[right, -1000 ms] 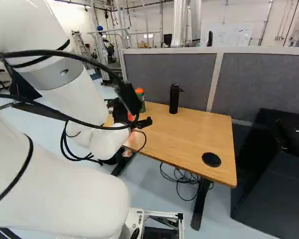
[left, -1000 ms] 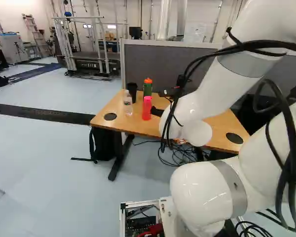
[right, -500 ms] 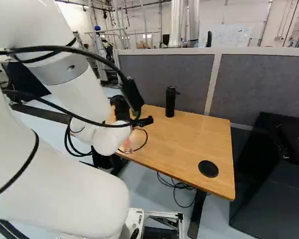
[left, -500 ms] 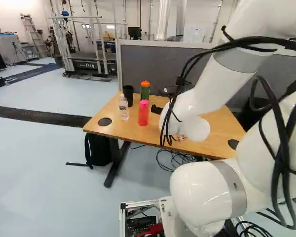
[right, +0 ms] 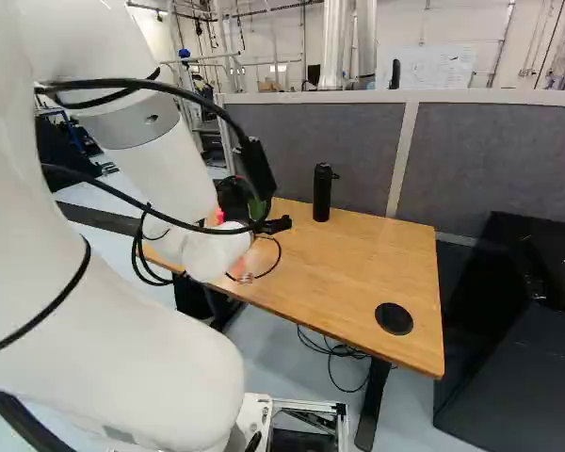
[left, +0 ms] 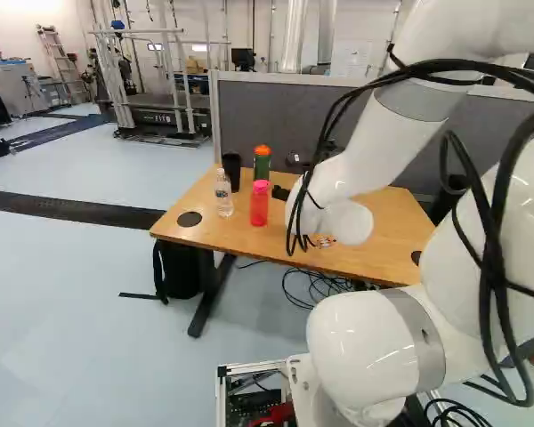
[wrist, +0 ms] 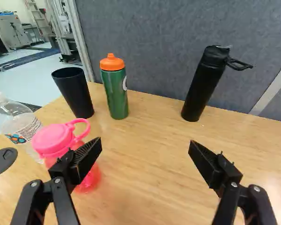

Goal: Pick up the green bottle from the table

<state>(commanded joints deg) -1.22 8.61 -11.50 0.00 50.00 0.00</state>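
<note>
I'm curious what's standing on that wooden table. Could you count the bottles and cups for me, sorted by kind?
Bottles: 4 (green bottle, pink bottle, clear bottle, black bottle)
Cups: 1 (black cup)
Total: 5

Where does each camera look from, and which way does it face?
Left base view: on the base, behind the arm to its left, looking ahead and slightly down at the table; the arm fills the right.
Right base view: behind and right of the arm, facing likewise; the arm fills the left.
Wrist view: on the wrist, looking along the open pincer, whose fingers show.
Right base and wrist views share the black flask.
</note>
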